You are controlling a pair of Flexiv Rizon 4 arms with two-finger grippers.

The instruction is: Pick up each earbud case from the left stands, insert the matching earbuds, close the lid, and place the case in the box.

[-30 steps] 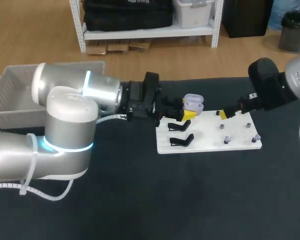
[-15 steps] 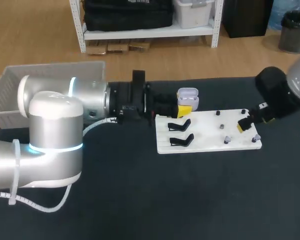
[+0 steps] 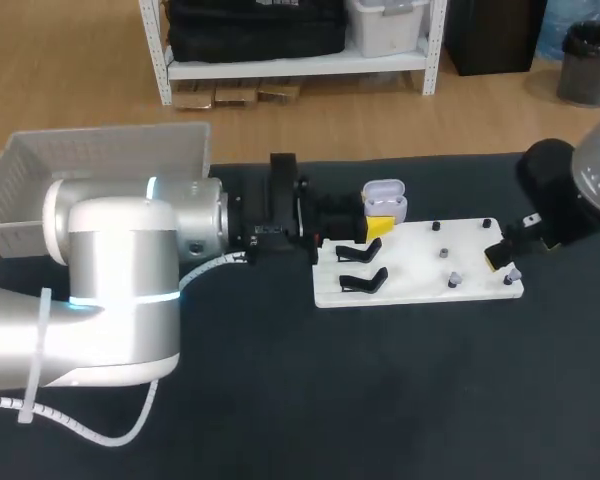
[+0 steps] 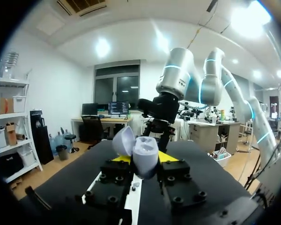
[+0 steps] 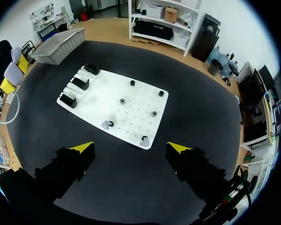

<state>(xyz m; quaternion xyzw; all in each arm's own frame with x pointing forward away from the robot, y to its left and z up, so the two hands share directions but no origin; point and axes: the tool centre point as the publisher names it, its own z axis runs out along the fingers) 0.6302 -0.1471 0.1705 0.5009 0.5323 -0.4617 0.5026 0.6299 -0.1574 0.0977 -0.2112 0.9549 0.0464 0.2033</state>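
- Presently our left gripper [image 4: 144, 159] is clamped on the small lilac-white plastic earbud case [image 3: 384, 203], one yellow tip on each side of its body; the lid stands open, tilted back.
- From the head view, the case hangs over the 11 o'clock corner of the flat white rectangular board [image 3: 420, 285].
- Just below it, along the board's 9 o'clock edge, lie the black angled stands [image 3: 361, 253].
- Our right gripper [image 5: 131, 147] has its fingers wide apart with nothing between them, and sits at the board's 3 o'clock edge.
- Two small lilac earbuds [image 5: 106, 124] rest on the board's pegs, one near 5 o'clock and the other at the 4 o'clock corner, close under the right gripper.
- Dark pegs [image 3: 445, 254] dot the board's middle and 1 o'clock side.
- At 10 o'clock from the board, well apart, stands the white mesh plastic box [image 3: 40, 165], on the black table [image 3: 380, 400].
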